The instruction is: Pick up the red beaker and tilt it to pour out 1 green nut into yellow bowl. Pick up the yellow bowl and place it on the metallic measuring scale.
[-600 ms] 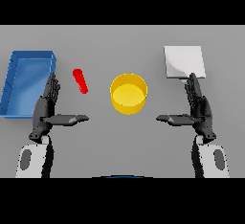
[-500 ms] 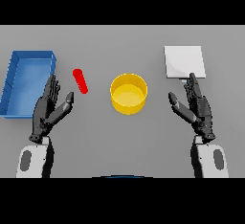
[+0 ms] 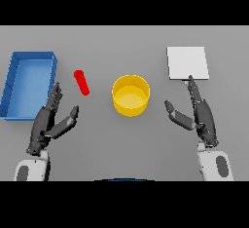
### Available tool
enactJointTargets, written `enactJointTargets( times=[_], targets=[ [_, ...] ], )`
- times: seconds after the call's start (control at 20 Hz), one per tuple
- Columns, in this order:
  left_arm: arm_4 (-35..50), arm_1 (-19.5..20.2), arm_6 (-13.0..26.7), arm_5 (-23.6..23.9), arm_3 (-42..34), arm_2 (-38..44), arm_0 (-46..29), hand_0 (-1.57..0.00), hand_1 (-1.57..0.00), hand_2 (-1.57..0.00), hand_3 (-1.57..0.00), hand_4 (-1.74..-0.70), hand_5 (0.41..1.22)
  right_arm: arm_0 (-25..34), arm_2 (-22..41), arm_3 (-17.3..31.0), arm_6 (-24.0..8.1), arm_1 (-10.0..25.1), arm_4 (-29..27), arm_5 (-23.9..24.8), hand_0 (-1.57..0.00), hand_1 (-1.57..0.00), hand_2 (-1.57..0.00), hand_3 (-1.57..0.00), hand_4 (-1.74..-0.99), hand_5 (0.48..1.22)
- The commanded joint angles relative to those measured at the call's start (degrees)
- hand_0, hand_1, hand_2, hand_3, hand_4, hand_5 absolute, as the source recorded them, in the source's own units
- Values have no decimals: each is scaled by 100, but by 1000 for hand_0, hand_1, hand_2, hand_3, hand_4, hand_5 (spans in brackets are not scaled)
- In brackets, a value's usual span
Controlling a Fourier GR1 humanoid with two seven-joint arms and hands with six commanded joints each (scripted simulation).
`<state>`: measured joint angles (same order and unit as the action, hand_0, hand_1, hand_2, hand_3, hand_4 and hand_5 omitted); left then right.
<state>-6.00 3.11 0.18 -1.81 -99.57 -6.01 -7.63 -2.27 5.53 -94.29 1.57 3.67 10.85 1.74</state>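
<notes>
left hand fingers straight and spread, holding nothing, just below the red beaker, not touching it. right hand fingers straight too, tips at the metallic measuring scale lower edge. yellow bowl mid counter between both hands. blue bin far left.

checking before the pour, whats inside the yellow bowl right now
The yellow bowl shows only its bare yellow floor; no green nut lies in it. The near wall hides a thin strip of the floor.
</notes>
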Motion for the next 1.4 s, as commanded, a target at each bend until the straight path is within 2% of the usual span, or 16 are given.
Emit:
enactJointTargets(
  times=[0.0,0.1,0.15,0.25,0.4,0.65,1.0,1.1,1.2,1.35],
  targets=[
    [-17,2,126,42,-10,17,82,1,1,1,1,-1191,663,2,-29,-2,-15,33,-34,-27,1,1,1,1,-1196,584],
    [-86,-19,131,25,-70,-82,-42,1,1,1,1,-1179,657,-122,-39,-43,134,-13,-209,-135,1,1,1,1,-1225,590],
    [-146,-38,237,61,-20,-98,36,1,1,1,1,-1173,653,-106,-68,-31,96,0,-276,-179,1,1,1,1,-1244,597],
    [-135,-69,181,42,108,-96,48,1,1,1,1,-1178,655,28,-88,-43,37,13,-354,-230,1,1,1,1,-1272,611],
    [-208,-134,277,141,431,-47,411,1,1,1,1,-1193,658,-74,-50,-50,215,31,-353,-311,1,1,1,1,-1292,624],
    [-277,-87,221,290,1421,248,1226,1,1,1,1,-1211,659,-37,-98,26,214,86,-430,-407,1,1,1,1,-1292,617],
    [-306,-210,-331,495,2858,560,2271,1,1,1,1,-1230,635,13,-173,39,223,102,-444,-354,1,1,1,1,-1303,631],
    [-398,-187,-315,565,3136,585,2529,1,1,1,1,-1222,633,43,-175,36,99,110,-378,-294,1,1,1,1,-1300,631],
    [-533,-209,-356,676,3432,570,2759,1,1,1,1,-1225,639,-51,-154,3,223,128,-326,-286,1,1,1,1,-1303,637],
    [-495,-182,-559,665,3845,686,3049,1,1,1,1,-1258,668,102,-160,54,142,81,-328,-245,1,1,1,1,-1300,642]
  ],
)
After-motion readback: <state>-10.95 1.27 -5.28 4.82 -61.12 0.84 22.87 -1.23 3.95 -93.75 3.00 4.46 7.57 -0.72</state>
